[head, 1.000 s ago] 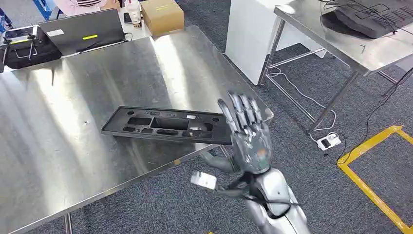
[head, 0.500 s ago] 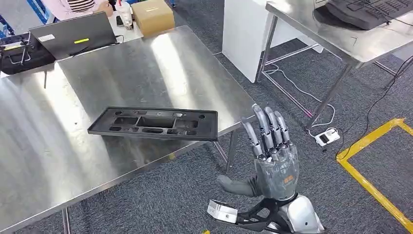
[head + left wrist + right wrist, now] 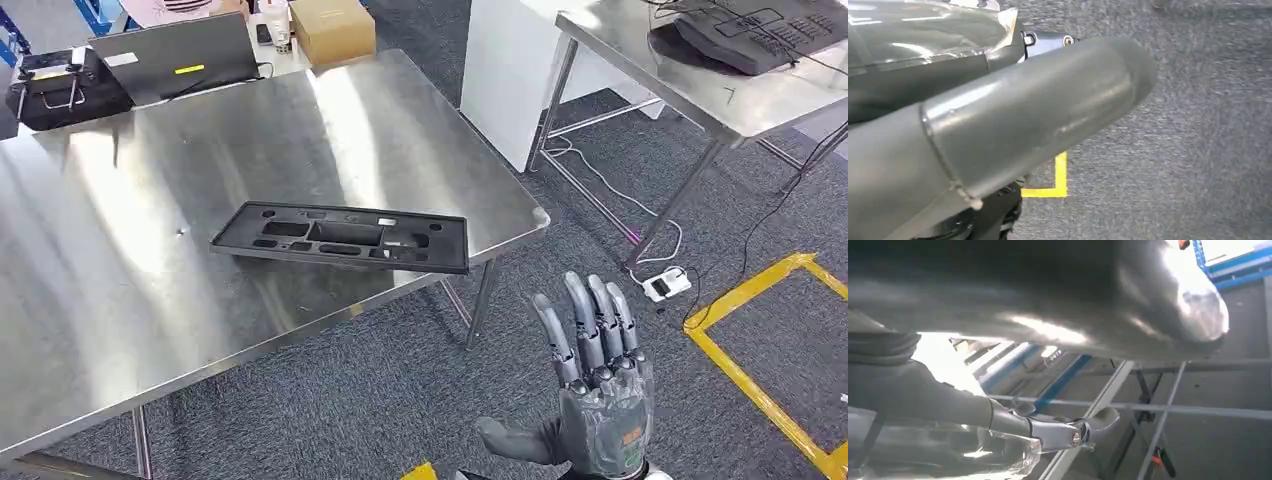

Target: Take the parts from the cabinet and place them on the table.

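Observation:
A long black plastic part (image 3: pixel 340 238) with several cut-outs lies flat on the steel table (image 3: pixel 130 310), near its front right corner. My right hand (image 3: pixel 595 400) is low in the head view, off the table's edge and over the carpet. Its fingers are spread, point upward and hold nothing. It is well apart from the part. In the right wrist view its thick thumb (image 3: pixel 1073 295) stretches across, with table legs behind. In the left wrist view my left hand (image 3: pixel 1023 115) hangs over the grey carpet, thumb stretched out, with nothing in it.
A laptop (image 3: pixel 175 55), a black case (image 3: pixel 65 85) and a cardboard box (image 3: pixel 333 28) sit at the table's far edge. A white cabinet (image 3: pixel 510 70) and a second steel table (image 3: pixel 690 85) stand to the right. A power strip (image 3: pixel 668 287) and yellow tape (image 3: pixel 760 380) lie on the carpet.
My right hand has drawn back from the black part's right end and dropped below the table's edge, toward me. The part stays on the table. The view has shifted slightly.

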Tool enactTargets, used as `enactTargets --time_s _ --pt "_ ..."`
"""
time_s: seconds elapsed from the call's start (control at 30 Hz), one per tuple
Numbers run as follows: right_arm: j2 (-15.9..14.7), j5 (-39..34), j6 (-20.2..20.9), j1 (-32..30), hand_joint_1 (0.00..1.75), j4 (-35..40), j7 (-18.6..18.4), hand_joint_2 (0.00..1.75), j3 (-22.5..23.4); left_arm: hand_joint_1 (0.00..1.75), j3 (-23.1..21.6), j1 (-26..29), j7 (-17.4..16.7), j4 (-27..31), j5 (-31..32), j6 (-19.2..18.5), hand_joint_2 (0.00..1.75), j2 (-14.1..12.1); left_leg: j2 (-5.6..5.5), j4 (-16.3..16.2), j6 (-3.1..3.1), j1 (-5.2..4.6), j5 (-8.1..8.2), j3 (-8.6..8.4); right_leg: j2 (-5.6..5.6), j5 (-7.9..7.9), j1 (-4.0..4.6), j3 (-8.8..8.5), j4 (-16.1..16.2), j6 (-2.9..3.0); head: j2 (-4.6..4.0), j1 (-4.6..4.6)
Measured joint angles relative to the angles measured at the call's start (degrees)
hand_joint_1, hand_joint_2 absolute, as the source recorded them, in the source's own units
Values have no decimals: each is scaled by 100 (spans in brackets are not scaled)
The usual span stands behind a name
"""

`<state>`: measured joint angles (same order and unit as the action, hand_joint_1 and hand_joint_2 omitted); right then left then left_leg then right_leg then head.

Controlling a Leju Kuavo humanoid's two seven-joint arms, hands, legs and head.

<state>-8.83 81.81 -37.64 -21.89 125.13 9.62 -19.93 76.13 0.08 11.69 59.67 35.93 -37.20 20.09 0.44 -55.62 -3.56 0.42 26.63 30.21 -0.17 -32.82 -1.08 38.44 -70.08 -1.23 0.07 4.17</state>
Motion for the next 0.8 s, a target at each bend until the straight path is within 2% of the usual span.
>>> enactTargets --time_s 0.03,0.07,0.1,0.13,0.17,0.2,0.23,0.27,0.33,0.37,0.4,0.43,0.47,0.53,0.57,0.6,0.63,0.67,0.7,0.73,0.77,0.8 --pt "-15 -7 -7 -49 0 13 -22 0 2 0 13 5 0 0 0 0 0 0 1 -4 -7 -16 -30 46 -1 -132 0 101 -353 -10 0 0" --pt "-35 -33 -17 -96 0 18 -35 0 4 0 26 7 -4 0 0 -4 0 2 1 -8 -10 -29 -62 83 0 -145 1 79 -452 -52 0 -2" --pt "-50 -116 -13 -128 0 29 -37 0 4 0 39 7 -7 0 0 -26 0 2 -2 -9 -7 -40 -89 115 0 -71 2 -87 -270 -96 0 0" --pt "-57 -237 13 -136 0 44 -40 0 4 0 59 7 -11 2 0 -64 0 2 -7 -12 5 -47 -112 143 0 80 6 -408 196 -142 0 0" --pt "-53 -339 75 -127 0 57 -22 0 4 0 68 14 -18 20 -2 -116 0 2 -12 -29 20 -55 -134 167 0 248 11 -847 885 -159 0 0" --pt "-42 -380 133 -123 0 76 -2 0 4 0 68 14 -20 39 0 -148 0 7 -11 -56 32 -55 -142 175 0 297 20 -1150 1338 -131 0 -2" --pt "-28 -405 175 -116 0 92 15 0 7 0 72 14 -20 46 0 -162 0 9 -15 -81 52 -84 -147 210 5 314 49 -1265 1461 -76 0 -4" --pt "-5 -420 216 -125 0 109 30 0 7 0 74 13 -20 52 0 -181 0 9 -14 -82 81 -86 -164 197 10 384 74 -1192 1401 -81 0 -11" --pt "33 -431 265 -95 0 144 37 0 7 0 74 6 -20 63 4 -201 0 15 -16 -70 161 -74 -199 205 14 349 99 -1114 1463 3 0 -7" --pt "50 -437 271 -91 0 162 39 0 9 0 77 10 -20 94 7 -203 0 15 -22 -83 199 -83 -213 236 11 415 14 -1110 1522 71 0 0" --pt "68 -440 282 -83 0 173 41 0 7 0 79 14 -17 107 4 -203 0 15 -56 -186 235 -53 -86 279 -15 460 -32 -1092 1530 106 0 -4" --pt "79 -440 284 -86 0 184 46 0 7 0 79 20 -20 107 7 -203 0 18 -59 -433 268 -37 224 375 -15 502 -37 -1047 1531 182 0 -9" --pt "101 -440 284 -87 0 186 46 0 7 0 81 20 -20 107 7 -203 0 18 -60 -838 311 -12 556 513 -21 533 -33 -1003 1530 198 0 -17" --pt "116 -444 286 -87 0 186 46 0 9 0 90 20 -20 109 7 -203 0 15 -60 -1692 388 25 991 795 -29 594 -26 -923 1517 182 0 -17" --pt "120 -444 293 -89 0 186 50 0 7 0 92 22 -20 109 7 -203 0 15 -59 -1854 409 46 1006 810 -31 621 -29 -921 1515 162 0 -20" --pt "125 -444 295 -87 0 186 52 0 9 0 90 22 -20 109 7 -203 0 18 -58 -1749 425 72 895 701 -30 648 -31 -896 1509 141 0 -17" --pt "133 -444 295 -87 0 186 52 0 9 0 90 21 -17 109 7 -203 0 15 -55 -1369 440 94 654 438 -28 665 -43 -874 1496 114 0 -17" --pt "138 -444 295 -86 0 186 52 0 9 0 90 25 -20 122 7 -203 0 15 -54 -835 441 104 403 108 -28 671 -57 -859 1473 101 0 -20" --pt "142 -444 295 -86 0 186 52 0 9 0 90 24 -17 133 7 -205 0 15 -55 -301 433 115 225 -214 -30 674 -59 -850 1447 90 0 -17" --pt "144 -444 295 -83 0 186 52 0 9 0 94 24 -17 133 7 -203 0 15 -70 -33 416 93 277 -386 -31 685 -26 -807 1412 65 0 -17" --pt "149 -444 295 -78 0 186 52 0 9 0 98 22 -20 138 7 -203 0 15 -83 -50 366 76 245 -325 -31 716 -18 -789 1413 20 0 -11" --pt "151 -444 295 -72 0 188 52 0 9 0 101 23 -17 140 7 -203 0 15 -83 -37 352 62 251 -283 -31 741 -19 -773 1409 -18 0 -11"
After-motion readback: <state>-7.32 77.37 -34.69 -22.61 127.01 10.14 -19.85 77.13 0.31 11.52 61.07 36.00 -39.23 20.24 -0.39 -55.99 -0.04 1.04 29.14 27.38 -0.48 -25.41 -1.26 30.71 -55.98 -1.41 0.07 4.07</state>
